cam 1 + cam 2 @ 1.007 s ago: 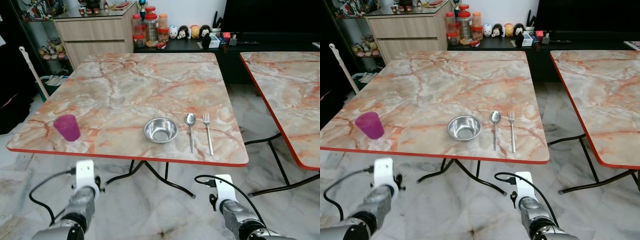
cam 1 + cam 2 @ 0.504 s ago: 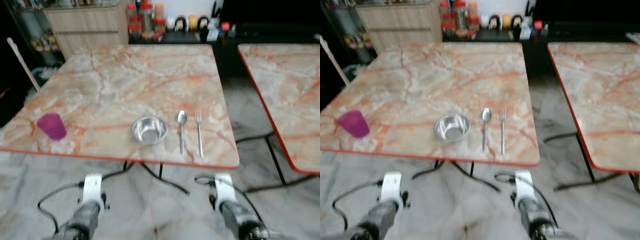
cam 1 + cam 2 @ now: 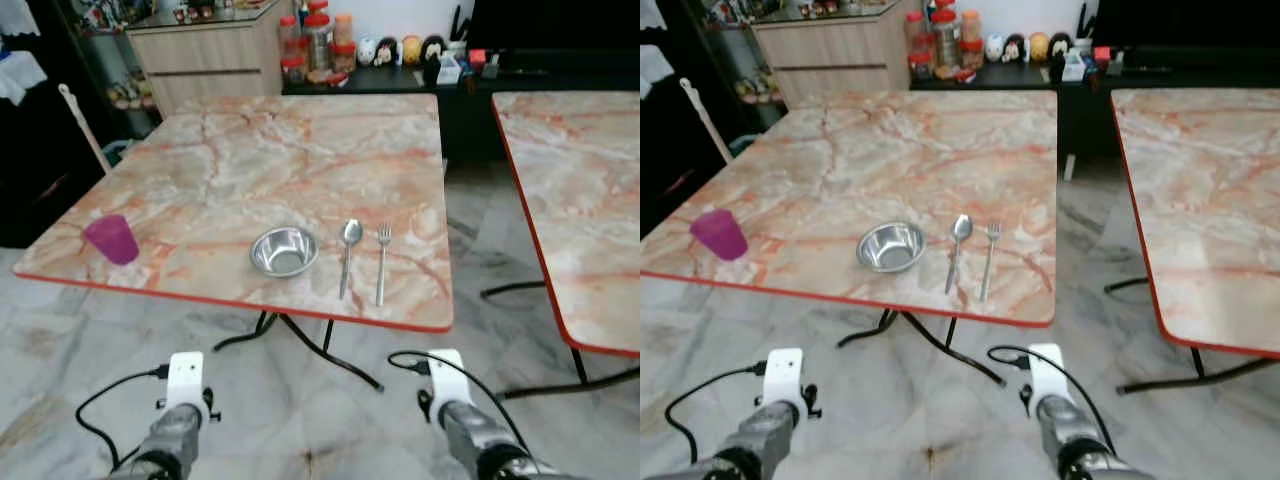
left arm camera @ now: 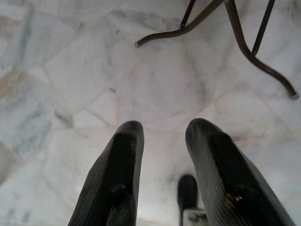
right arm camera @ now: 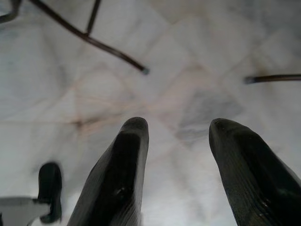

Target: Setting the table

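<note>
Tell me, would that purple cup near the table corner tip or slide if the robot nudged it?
The purple cup looks like thin plastic, so probably light and apt to slide on the glossy marble table. It narrows toward its base, so a push near the rim might tip it. It stands close to the red edge, so it could fall off.

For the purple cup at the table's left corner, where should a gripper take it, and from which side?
Grip the purple cup across its side wall, about mid-height, coming in level from the near table edge with the left gripper. It stands upright, mouth up, close to that edge with nothing beside it, so open jaws can likely straddle it.
</note>
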Controlling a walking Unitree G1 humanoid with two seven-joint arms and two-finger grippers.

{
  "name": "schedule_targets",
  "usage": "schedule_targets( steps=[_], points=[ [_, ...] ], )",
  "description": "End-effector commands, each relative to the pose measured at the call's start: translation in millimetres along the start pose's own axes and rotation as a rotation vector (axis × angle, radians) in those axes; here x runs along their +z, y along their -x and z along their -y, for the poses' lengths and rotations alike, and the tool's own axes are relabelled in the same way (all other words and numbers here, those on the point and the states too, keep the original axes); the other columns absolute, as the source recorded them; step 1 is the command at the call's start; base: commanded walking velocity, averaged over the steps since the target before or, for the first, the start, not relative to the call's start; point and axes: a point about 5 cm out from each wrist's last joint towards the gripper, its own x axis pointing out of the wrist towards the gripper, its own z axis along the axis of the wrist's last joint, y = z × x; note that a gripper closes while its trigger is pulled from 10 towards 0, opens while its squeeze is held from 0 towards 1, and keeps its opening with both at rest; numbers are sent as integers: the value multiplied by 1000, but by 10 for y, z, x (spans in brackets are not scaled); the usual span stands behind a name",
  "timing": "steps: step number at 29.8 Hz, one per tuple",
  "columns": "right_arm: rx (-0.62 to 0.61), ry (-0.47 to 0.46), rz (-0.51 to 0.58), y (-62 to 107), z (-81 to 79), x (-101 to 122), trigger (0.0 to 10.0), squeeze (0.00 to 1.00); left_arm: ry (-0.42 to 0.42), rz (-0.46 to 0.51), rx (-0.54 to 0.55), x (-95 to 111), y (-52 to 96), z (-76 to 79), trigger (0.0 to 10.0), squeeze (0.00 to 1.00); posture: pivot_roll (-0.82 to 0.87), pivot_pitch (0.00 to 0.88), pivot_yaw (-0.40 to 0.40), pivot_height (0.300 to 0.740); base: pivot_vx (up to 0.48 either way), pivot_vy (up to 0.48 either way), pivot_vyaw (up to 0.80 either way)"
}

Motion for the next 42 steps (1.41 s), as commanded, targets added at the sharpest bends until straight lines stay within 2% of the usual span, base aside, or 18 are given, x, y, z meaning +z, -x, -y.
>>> schedule_targets(
  steps=[1, 5, 10, 11, 12, 13, 17, 19, 22, 23, 25, 26, 27, 29, 31, 32, 38, 42],
  points=[
    [27, 4, 10, 2, -103, 41, 10000, 0, 69, 9, 59, -3, 2, -107, 10000, 0, -21, 13, 40, 740, 0, 0, 0],
    [27, 7, 11, 1, -97, 45, 10000, 0, 120, 46, 75, 21, 6, -109, 10000, 0, -18, 18, 38, 740, 0, 0, 0],
    [27, 6, 12, 1, -95, 45, 10000, 0, 115, 71, 82, 43, 8, -112, 10000, 0, -18, 18, 38, 740, 0, 0, 0],
    [27, 5, 12, 1, -93, 46, 10000, 0, 131, 229, 103, 428, -10, -181, 10000, 0, -13, 24, 31, 740, 0, 0, 0],
    [27, 4, 13, 1, -91, 46, 10000, 0, 143, 348, 117, 714, 5, -230, 10000, 0, -11, 25, 31, 740, 0, 0, 0],
    [28, 6, 13, 1, -88, 46, 10000, 0, 150, 506, 137, 1075, 63, -306, 10000, 0, -11, 25, 31, 740, 0, 0, 0],
    [27, 6, 12, 1, -85, 46, 10000, 0, 149, 663, 175, 1370, 173, -388, 10000, 0, -9, 24, 34, 740, 0, 0, 0],
    [28, 7, 12, 1, -85, 46, 10000, 0, 137, 696, 183, 1418, 205, -400, 10000, 0, -9, 24, 34, 740, 0, 0, 0],
    [29, 10, 12, 1, -85, 47, 10000, 0, 132, 829, 203, 1590, 360, -423, 10000, 0, -9, 24, 34, 740, 0, 0, 0],
    [29, 9, 13, 1, -85, 47, 10000, 0, 127, 888, 171, 1677, 438, -376, 10000, 0, -9, 24, 34, 740, 0, 0, 0],
    [29, 9, 13, 1, -85, 47, 10000, 0, 134, 928, 137, 1745, 494, -323, 10000, 0, -9, 24, 34, 740, 0, 0, 0],
    [30, 11, 13, 1, -85, 47, 10000, 0, 153, 988, 45, 1888, 592, -199, 10000, 0, -9, 24, 34, 740, 0, 0, 0],
    [30, 11, 13, 1, -85, 47, 10000, 0, 153, 988, 45, 1888, 592, -199, 10000, 0, -9, 24, 34, 740, 0, 0, 0],
    [29, 9, 13, 1, -86, 47, 10000, 0, 158, 1034, -107, 2094, 714, 14, 10000, 0, -1, 25, 40, 740, 0, 0, 0],
    [29, 10, 13, 1, -87, 47, 10000, 0, 156, 1039, -166, 2169, 763, 104, 10000, 0, -1, 25, 40, 740, 0, 0, 0],
    [29, 7, 14, 1, -91, 46, 10000, 0, 189, 1039, -214, 2262, 806, 188, 10000, 0, -6, 21, 44, 740, 0, 0, 0],
    [28, 2, 16, 1, -95, 48, 10000, 0, 236, 1036, -295, 2411, 882, 341, 10000, 0, -10, 12, 47, 740, 0, 0, 0],
    [28, 6, 17, 1, -93, 54, 10000, 0, 190, 962, -390, 2431, 859, 543, 10000, 0, -5, 12, 43, 740, 0, 0, 0]
  ],
)
